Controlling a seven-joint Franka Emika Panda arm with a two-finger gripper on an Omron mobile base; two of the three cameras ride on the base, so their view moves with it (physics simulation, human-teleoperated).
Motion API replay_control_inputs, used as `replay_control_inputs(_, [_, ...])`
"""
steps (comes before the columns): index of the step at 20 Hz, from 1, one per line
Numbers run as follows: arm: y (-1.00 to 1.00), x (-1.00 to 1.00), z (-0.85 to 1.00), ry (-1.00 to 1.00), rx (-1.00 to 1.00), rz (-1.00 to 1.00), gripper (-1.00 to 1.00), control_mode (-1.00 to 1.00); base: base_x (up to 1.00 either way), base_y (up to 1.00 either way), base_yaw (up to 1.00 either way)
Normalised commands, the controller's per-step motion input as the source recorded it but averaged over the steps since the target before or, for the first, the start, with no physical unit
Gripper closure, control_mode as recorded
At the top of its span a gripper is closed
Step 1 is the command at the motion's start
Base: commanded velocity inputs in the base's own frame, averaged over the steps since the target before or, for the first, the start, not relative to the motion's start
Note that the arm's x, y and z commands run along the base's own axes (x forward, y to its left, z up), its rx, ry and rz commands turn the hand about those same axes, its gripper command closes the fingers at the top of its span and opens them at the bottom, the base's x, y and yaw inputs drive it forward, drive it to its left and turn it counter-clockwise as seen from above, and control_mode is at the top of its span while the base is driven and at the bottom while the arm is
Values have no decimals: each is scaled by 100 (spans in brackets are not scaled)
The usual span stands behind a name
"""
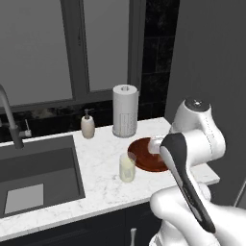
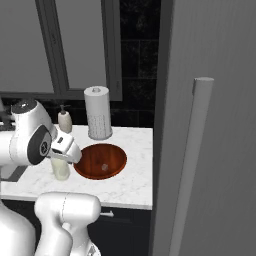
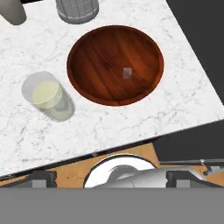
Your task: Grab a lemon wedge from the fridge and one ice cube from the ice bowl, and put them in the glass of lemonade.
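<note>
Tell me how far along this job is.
No step looks finished: the glass holds only pale liquid, no wedge or cube visible in it. In hand: nothing; the gripper hangs above the counter, jaws open. Left: the ice cube lies in the bowl; the fridge is shut.

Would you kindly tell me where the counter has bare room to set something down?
Bare marble lies between the sink and the glass of lemonade, along the front edge, and right of the ice bowl. It is crowded at the back: soap bottle, paper-towel roll.
</note>
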Motion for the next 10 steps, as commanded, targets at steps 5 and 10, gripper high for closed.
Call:
replay_control_inputs(5, [-21,-86,25,-11,7,14,-100,-100,0,0,0])
replay_control_inputs(10, [0,-39,33,-2,0,6,-100,-100,0,0,0])
